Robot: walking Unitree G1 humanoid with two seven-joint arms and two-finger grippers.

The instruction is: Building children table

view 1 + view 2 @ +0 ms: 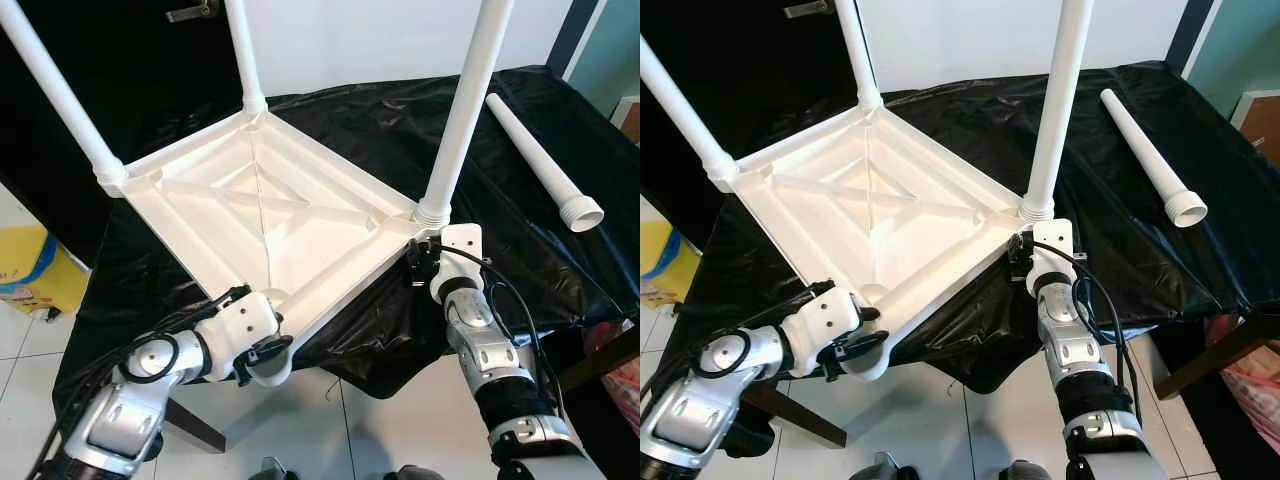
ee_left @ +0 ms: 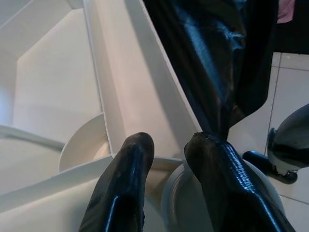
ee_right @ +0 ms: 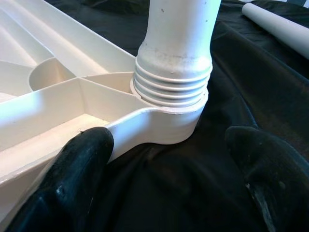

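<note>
The white table top (image 1: 260, 215) lies upside down on a black cloth (image 1: 520, 250). Three white legs stand in its corner sockets: far left (image 1: 55, 95), far middle (image 1: 243, 50) and near right (image 1: 465, 110). A fourth leg (image 1: 540, 160) lies loose on the cloth to the right. My left gripper (image 1: 262, 352) is at the near corner socket (image 1: 865, 365), which overhangs the table edge; its fingers (image 2: 125, 183) are apart over it, gripping nothing. My right gripper (image 1: 420, 255) stands open, one finger (image 3: 82, 159) on each side of the threaded base of the near right leg (image 3: 176, 48).
A yellow box (image 1: 25, 270) sits on the tiled floor at the left. A pink bag (image 1: 620, 385) is at the lower right. A dark wooden table leg (image 1: 195, 425) shows below the cloth. A black wall stands behind on the left.
</note>
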